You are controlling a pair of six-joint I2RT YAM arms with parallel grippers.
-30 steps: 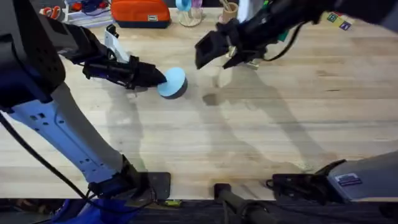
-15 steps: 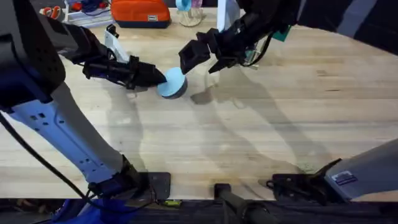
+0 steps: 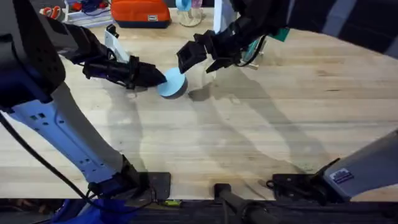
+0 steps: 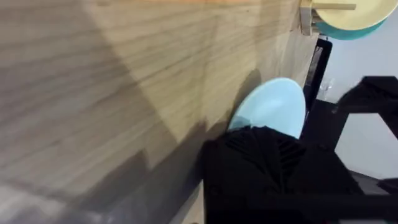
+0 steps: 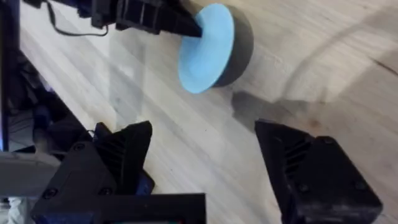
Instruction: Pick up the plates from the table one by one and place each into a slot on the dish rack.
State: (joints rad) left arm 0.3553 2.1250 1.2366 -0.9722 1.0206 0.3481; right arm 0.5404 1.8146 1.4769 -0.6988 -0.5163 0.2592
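Observation:
A light blue plate [image 3: 173, 83] stands tilted just over the table [image 3: 261, 143], and my left gripper [image 3: 161, 78] is shut on its rim. The wrist views show that plate [image 4: 272, 107] above my black fingers [image 4: 264, 165], and again as a tilted plate [image 5: 209, 45] pinched by the left gripper [image 5: 186, 26]. My right gripper [image 3: 196, 57] hovers open just right of and behind the plate, its fingers [image 5: 124, 152] spread wide. The dish rack [image 4: 308, 15] holds a yellow and a teal plate. It stands as a pale dish rack [image 3: 188, 17] at the table's far edge.
An orange-red bag [image 3: 140, 12] lies at the far edge, left of the rack. Small coloured items [image 3: 62, 9] sit at the far left corner. A teal object [image 3: 283, 34] shows behind the right arm. Bare wood stretches across the middle and near side.
The right gripper has swung left and slightly down toward the plate, now close beside it. The left gripper and the plate have stayed in place.

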